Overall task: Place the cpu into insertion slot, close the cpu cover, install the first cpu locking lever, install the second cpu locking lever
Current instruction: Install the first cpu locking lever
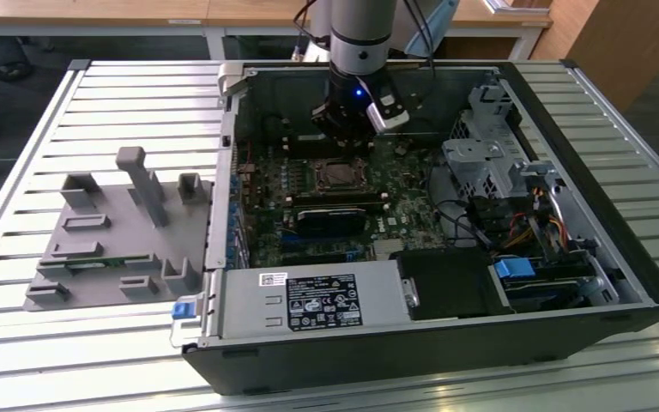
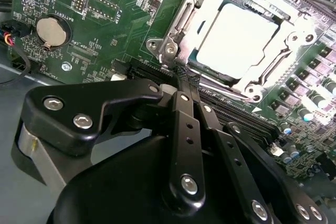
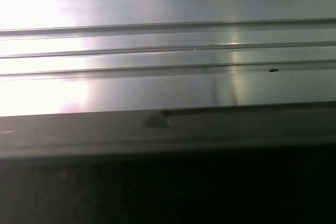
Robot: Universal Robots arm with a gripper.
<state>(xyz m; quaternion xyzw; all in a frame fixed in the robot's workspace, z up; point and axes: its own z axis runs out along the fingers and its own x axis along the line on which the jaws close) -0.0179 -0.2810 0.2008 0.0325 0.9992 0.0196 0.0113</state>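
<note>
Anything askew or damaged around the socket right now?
Nothing stands out. The pale silvery square cpu lies flat and square in the black insertion slot, with the silvery metal cpu cover framing it. The black gripper is shut at the socket's edge.

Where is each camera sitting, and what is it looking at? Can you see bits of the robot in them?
Exterior view: off the arm, above, looking down into the open computer case; the arm and pincer show over the insertion slot.
Second wrist view: rides on the arm, looking past the pincer, fingers together, at the cpu under the cpu cover.
First wrist view: rides on the arm, facing ribbed metal slats.
Shared: exterior and second wrist views both show slot and pincer.
</note>
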